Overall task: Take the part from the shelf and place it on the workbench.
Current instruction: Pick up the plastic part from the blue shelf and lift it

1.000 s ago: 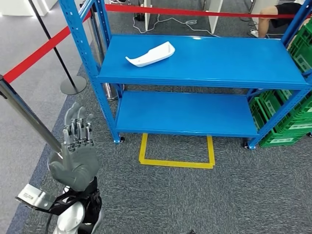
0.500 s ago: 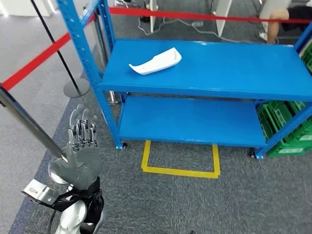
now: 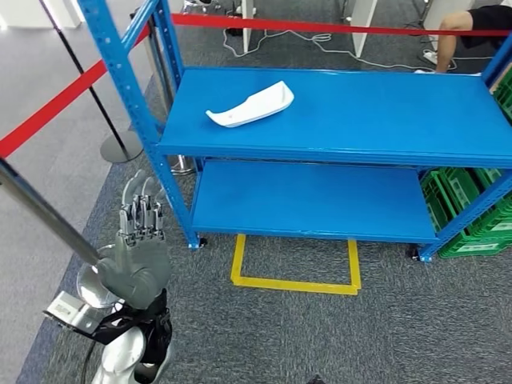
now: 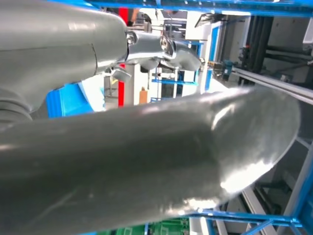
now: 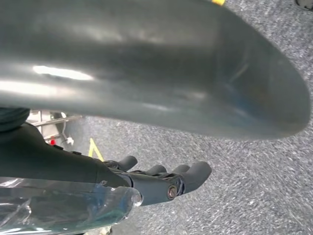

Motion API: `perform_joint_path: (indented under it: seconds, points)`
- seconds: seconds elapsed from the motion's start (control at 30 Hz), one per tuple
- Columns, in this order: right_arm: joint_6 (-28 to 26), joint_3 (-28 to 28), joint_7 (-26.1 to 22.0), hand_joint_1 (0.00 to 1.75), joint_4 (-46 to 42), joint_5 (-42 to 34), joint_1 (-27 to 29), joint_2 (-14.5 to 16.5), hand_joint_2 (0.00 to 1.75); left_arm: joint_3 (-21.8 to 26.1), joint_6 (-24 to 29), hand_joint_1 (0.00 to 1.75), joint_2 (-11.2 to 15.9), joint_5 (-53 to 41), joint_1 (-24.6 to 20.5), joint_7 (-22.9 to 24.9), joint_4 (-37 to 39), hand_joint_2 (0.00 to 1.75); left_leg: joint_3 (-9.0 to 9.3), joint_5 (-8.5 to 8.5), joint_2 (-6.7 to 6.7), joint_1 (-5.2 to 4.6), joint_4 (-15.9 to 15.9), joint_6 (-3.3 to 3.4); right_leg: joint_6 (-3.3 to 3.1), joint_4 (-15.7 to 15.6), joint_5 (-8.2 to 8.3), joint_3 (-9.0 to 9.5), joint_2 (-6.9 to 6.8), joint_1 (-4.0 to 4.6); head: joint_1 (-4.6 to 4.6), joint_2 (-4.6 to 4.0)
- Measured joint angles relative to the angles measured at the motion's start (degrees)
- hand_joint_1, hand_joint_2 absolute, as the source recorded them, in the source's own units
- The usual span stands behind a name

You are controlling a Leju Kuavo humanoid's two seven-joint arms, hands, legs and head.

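Observation:
The white curved part (image 3: 254,105) lies on the top board of the blue shelf (image 3: 374,120), towards its left end. My left hand (image 3: 138,248) is raised at the lower left, in front of and below the shelf's left post, its fingers (image 3: 142,214) pointing up and apart with nothing in them. In the left wrist view the thick grey thumb (image 4: 155,161) spans the picture and the fingers (image 4: 173,49) reach out, empty. My right hand (image 5: 147,68) hangs over the grey carpet, its dark fingers (image 5: 173,178) stretched out and holding nothing.
A red barrier tape (image 3: 48,112) and a black post with a round base (image 3: 121,146) stand left of the shelf. Green crates (image 3: 477,216) sit at its right end. A yellow floor mark (image 3: 296,280) lies before the lower board (image 3: 314,200). A person's leg (image 3: 458,24) shows behind.
The camera has shifted a little, so the whole scene has slid. My left hand has risen slightly and come closer to the shelf's left post. The part has stayed on the shelf.

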Motion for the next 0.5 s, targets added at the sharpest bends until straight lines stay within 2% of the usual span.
perform_joint_path:
  seconds: [0.07, 0.1, 0.13, 0.2, 0.23, 0.27, 0.3, 0.37, 0.4, 0.43, 0.5]
  points:
    - [0.0, -0.01, 0.0, 0.0, 0.0, 0.02, 0.02, 0.0, 0.0, -0.15, -0.54, 0.0, 0.15, -0.07, 0.0, 0.0, 0.31, 0.0, 0.21, 0.88, -0.06, 0.15, -0.28, 0.77, 0.73, 0.09, -0.25, -0.13, -0.11, -0.07, 0.05, 0.0]
    - [0.0, -0.01, 0.0, 0.0, 0.0, 0.03, 0.01, 0.0, 0.0, -0.25, -0.83, 0.0, 0.2, -0.08, -0.04, 0.0, 0.45, 0.0, 0.36, 0.99, -0.04, 0.26, -0.45, 1.11, 1.02, 1.15, -0.98, -0.57, -0.15, -0.09, 0.23, 0.0]
    - [0.0, -0.01, 0.0, 0.0, 0.0, 0.04, 0.0, 0.0, 0.0, -0.32, -1.07, 0.0, 0.21, -0.09, -0.08, 0.0, 0.6, 0.0, 0.49, 0.96, 0.0, 0.37, -0.61, 1.42, 1.27, 3.43, -2.31, -1.61, -0.19, -0.12, 0.4, 0.0]
    - [-0.01, -0.02, 0.0, 0.0, 0.0, 0.05, 0.02, 0.0, 0.0, -0.37, -1.37, 0.0, 0.29, -0.1, -0.08, 0.0, 0.91, 0.0, 0.67, 0.5, 0.05, 0.33, -0.63, 1.94, 1.66, 11.0, -5.7, -5.01, -0.24, -0.17, 0.73, 0.0]
    - [-0.01, -0.04, -0.01, 0.0, 0.0, 0.05, 0.08, 0.0, 0.0, -0.36, -1.52, 0.0, 0.36, -0.09, -0.06, 0.0, 1.08, 0.0, 0.83, 0.22, 0.05, 0.31, -0.63, 2.08, 1.81, 14.35, -6.73, -6.61, -0.25, -0.19, 0.75, 0.0]
    - [-0.01, -0.07, -0.01, 0.0, 0.0, 0.05, 0.15, 0.0, 0.0, -0.36, -1.66, 0.0, 0.45, -0.08, -0.02, 0.0, 1.25, 0.0, 1.1, -0.01, 0.04, 0.31, -0.62, 2.13, 1.91, 15.99, -6.8, -7.38, -0.26, -0.21, 0.78, 0.0]
    - [-0.01, -0.09, -0.02, 0.0, 0.0, 0.05, 0.2, 0.0, 0.0, -0.36, -1.79, 0.0, 0.53, -0.05, 0.01, 0.0, 1.41, 0.0, 1.49, -0.22, 0.03, 0.33, -0.62, 2.01, 1.97, 15.3, -5.84, -6.99, -0.28, -0.24, 0.78, 0.0]
    - [-0.02, -0.13, -0.02, 0.0, 0.0, 0.05, 0.23, 0.0, 0.0, -0.37, -1.91, 0.0, 0.63, -0.01, 0.04, 0.0, 1.67, 0.0, 2.56, -0.83, 0.02, 0.39, -0.62, 1.54, 2.02, 8.27, -2.28, -3.21, -0.36, -0.37, 0.79, 0.0]
    - [-0.02, -0.14, -0.03, 0.0, 0.0, 0.04, 0.18, 0.0, 0.0, -0.37, -1.92, 0.0, 0.65, 0.01, 0.03, 0.0, 1.76, 0.0, 3.01, -1.27, 0.0, 0.32, -0.57, 1.19, 1.9, 4.44, -1.38, -0.97, -0.37, -0.36, 0.82, 0.0]
    - [-0.02, -0.15, -0.03, 0.0, 0.0, 0.04, 0.13, 0.0, 0.0, -0.37, -1.93, 0.0, 0.66, 0.02, 0.02, 0.0, 1.85, 0.0, 3.38, -1.53, -0.02, 0.23, -0.53, 0.83, 1.58, 1.79, -0.96, 0.65, -0.37, -0.32, 0.79, 0.0]
    - [-0.02, -0.16, -0.03, 0.0, 0.0, 0.03, 0.07, 0.0, 0.0, -0.37, -1.93, 0.0, 0.68, 0.06, -0.03, 0.0, 2.06, 0.0, 3.7, -1.72, -0.07, 0.08, -0.57, 0.29, 0.73, 0.35, -1.65, 1.77, -0.28, -0.08, 0.68, 0.0]
